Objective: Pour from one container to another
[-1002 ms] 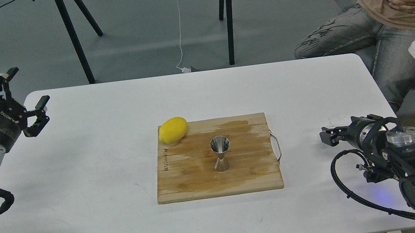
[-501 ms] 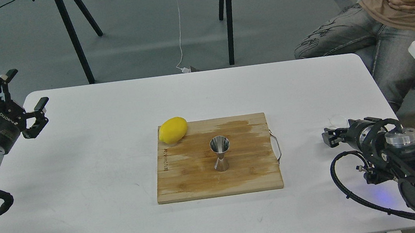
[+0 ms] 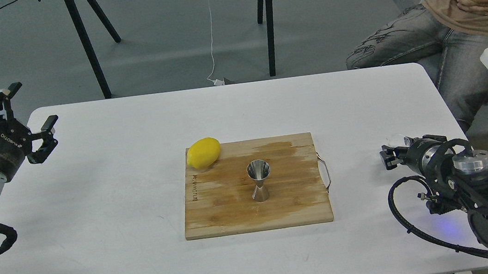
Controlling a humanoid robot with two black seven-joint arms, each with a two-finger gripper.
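Glass cup (image 3: 399,140): small, clear and colourless, only partly seen; it sits near the table's right edge, at about 3 o'clock from the board, right at the tip of the right gripper.
Jigger (image 3: 259,180): shiny steel, hourglass shape, two cones meeting at a thin waist; it stands upright a little right of the middle of the wooden board (image 3: 234,212), mouth up.
Lemon (image 3: 203,152): yellow, lying at the board's 11 o'clock corner, well apart from the jigger.
Right gripper (image 3: 388,156): dark and low over the table (image 3: 119,217); I cannot tell how its fingers stand or whether they touch the cup.
Left gripper (image 3: 25,116): raised at the table's 10 o'clock corner, fingers spread wide, holding nothing.
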